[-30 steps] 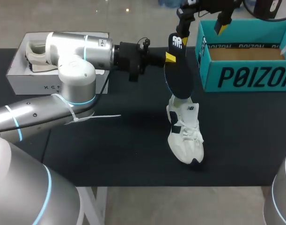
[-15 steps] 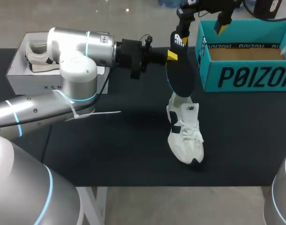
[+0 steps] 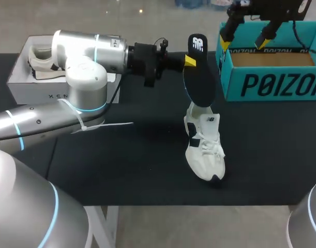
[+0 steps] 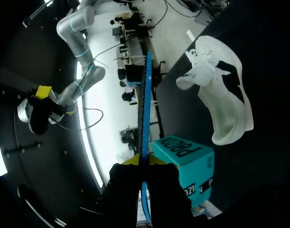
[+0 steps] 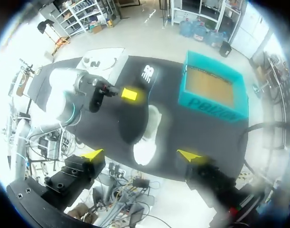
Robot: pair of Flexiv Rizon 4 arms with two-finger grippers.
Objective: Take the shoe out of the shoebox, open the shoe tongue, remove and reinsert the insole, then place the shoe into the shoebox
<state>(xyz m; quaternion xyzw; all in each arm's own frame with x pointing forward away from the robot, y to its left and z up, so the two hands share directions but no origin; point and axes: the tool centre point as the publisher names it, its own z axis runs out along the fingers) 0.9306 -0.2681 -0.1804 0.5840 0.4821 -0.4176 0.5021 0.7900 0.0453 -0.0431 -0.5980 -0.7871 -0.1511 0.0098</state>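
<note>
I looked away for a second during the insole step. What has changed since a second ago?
The right arm swung away from the top of the insole toward the right; its open jaws now hang over the teal shoebox. The left arm nudged the insole slightly rightward early on, jaws shut on it throughout. The shoe stayed put on the table.

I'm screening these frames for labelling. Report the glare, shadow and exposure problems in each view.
Head view: even light, shadows barely show on the black table. Left wrist view: strong backlight behind the insole, left gripper nearly black. Right wrist view: shoe washed out white, its detail lost.
</note>
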